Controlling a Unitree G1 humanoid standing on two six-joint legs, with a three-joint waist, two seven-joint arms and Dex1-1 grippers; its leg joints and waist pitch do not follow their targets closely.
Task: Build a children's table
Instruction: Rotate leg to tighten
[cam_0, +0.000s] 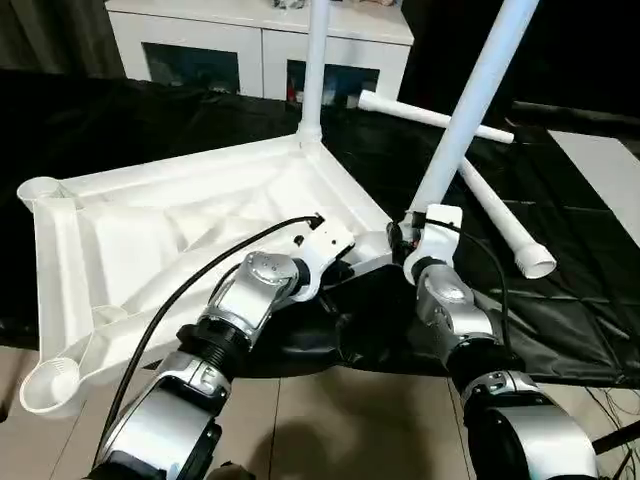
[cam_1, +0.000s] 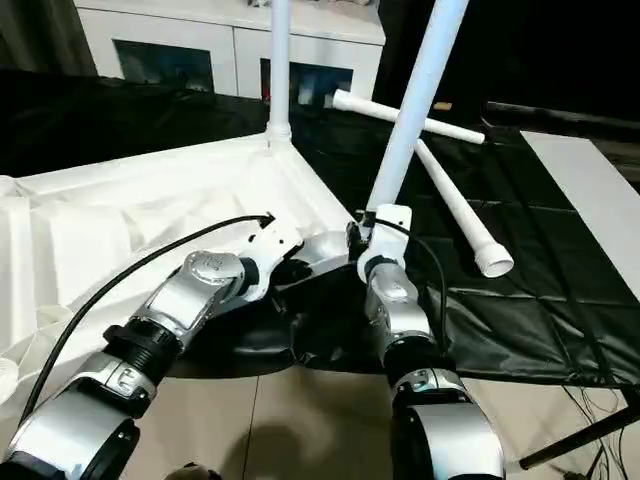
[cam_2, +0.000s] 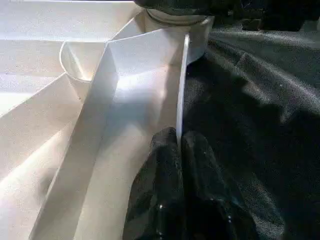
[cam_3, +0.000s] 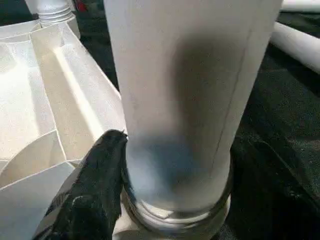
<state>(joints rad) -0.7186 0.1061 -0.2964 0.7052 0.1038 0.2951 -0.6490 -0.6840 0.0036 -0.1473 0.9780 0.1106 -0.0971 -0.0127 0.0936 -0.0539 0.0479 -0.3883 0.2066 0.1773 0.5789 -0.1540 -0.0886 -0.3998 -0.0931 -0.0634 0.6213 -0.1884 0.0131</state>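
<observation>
A black sheet (cam_0: 560, 300) covers a work table in front of a white cabinet (cam_0: 260, 40) with two dark glass doors, and pale floor tiles (cam_0: 340, 420) show at its near edge. The tabletop (cam_0: 180, 230) lies upside down on the sheet, ribbed underside up, and everything else is placed from it.

Four legs can be counted. One leg (cam_0: 316, 60) stands upright in the tabletop's far corner socket, on the cabinet side. A second leg (cam_0: 470, 110) rises at a tilt from the near right corner socket, leaning away from the tabletop toward the right. Two loose legs lie on the sheet to the right of the tabletop: one (cam_0: 430, 117) crosswise near the cabinet, the other (cam_0: 500, 222) running toward the near right with its open end facing forward. Two empty round sockets show on the tabletop's left side, one at the far left corner (cam_0: 40, 190) and one at the near left corner (cam_0: 50, 385).

The left end effector (cam_2: 180, 150) has its two black fingers pressed together on the thin rim wall of the tabletop, just beside the near right socket. The right end effector (cam_3: 125, 150) is at the base of the tilted leg, one black finger (cam_3: 100, 175) touching the leg's side just above the socket; I cannot tell whether it is clamped
</observation>
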